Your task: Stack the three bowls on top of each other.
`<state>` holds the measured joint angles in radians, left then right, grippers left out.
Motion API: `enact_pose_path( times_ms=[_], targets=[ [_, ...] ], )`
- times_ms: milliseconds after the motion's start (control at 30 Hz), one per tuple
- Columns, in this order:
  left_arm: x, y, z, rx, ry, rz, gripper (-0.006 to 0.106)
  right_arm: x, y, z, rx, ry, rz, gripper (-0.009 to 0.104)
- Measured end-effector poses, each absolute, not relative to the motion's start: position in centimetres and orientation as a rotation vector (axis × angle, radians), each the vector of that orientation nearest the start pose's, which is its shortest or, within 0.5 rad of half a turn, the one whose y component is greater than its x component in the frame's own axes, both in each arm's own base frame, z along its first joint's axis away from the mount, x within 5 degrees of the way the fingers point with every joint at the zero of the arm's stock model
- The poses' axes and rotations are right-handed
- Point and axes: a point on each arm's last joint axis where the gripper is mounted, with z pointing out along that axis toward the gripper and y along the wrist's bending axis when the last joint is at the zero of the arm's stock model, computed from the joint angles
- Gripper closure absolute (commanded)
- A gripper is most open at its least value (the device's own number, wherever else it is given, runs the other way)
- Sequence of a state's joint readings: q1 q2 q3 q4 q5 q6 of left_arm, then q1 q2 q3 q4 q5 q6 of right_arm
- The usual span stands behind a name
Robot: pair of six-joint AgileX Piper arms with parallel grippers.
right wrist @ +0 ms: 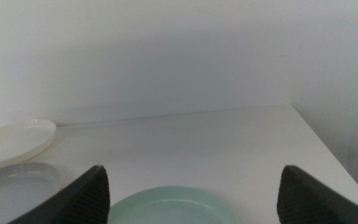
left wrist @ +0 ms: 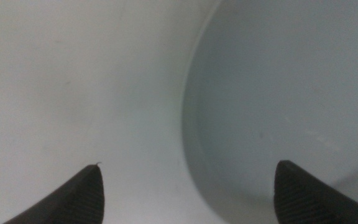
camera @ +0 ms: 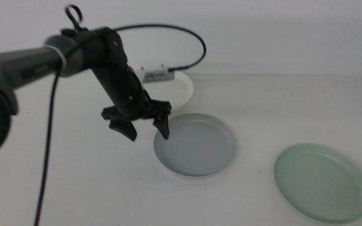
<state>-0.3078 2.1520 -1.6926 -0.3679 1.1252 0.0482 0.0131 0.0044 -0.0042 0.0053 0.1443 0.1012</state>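
A: What is seen nearest on the tabletop (camera: pixel 307 100)?

B: The pale mint green bowl (camera: pixel 321 181) is found nearest, at the right, lying alone and well apart from the others. The right tool (right wrist: pixel 191 186) is held short of it with jaws spread wide and nothing gripped.

A: And further in?

B: The pale grey bowl (camera: pixel 195 144) is set at the middle. Its left rim is straddled from above by the left tool (camera: pixel 144 127), released, its jaws wide apart; contact cannot be told. Part of the rim is hidden by one jaw.

A: Farthest?

B: The white bowl (camera: pixel 182 91) is placed behind the grey one, largely blocked by the left arm (camera: pixel 115 72) and its black cable (camera: pixel 187 37). All three bowls are shallow, round, smooth and low-rimmed.
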Motion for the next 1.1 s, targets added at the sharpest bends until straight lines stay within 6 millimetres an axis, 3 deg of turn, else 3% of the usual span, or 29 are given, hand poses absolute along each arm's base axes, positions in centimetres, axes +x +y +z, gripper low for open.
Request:
enact_pose_path(
  times_ms=[300, 500, 667, 867, 1100],
  targets=[
    [39.0, -14.1, 26.2, 0.347, 2.9, -0.543, 0.007, 5.7, 0.1, 20.1, 0.075, 1.627, 0.092, 0.002],
    [38.8, -13.2, 29.8, 0.349, 2.714, -0.441, 0.007, 5.7, 0.1, 20.1, 0.075, 1.627, 0.092, 0.002],
    [40.3, -11.9, 30.1, 0.196, 2.66, -0.298, 0.007, 5.7, 0.1, 20.1, 0.075, 1.627, 0.092, 0.002],
    [44.9, -9.2, 30.2, 0.03, 2.624, -0.207, 0.007, 5.7, 0.1, 20.1, 0.075, 1.627, 0.092, 0.002],
    [50.0, -8.8, 26.8, -0.011, 2.659, -0.223, 0.007, 5.7, 0.1, 20.1, 0.075, 1.627, 0.092, 0.002]
  ],
)
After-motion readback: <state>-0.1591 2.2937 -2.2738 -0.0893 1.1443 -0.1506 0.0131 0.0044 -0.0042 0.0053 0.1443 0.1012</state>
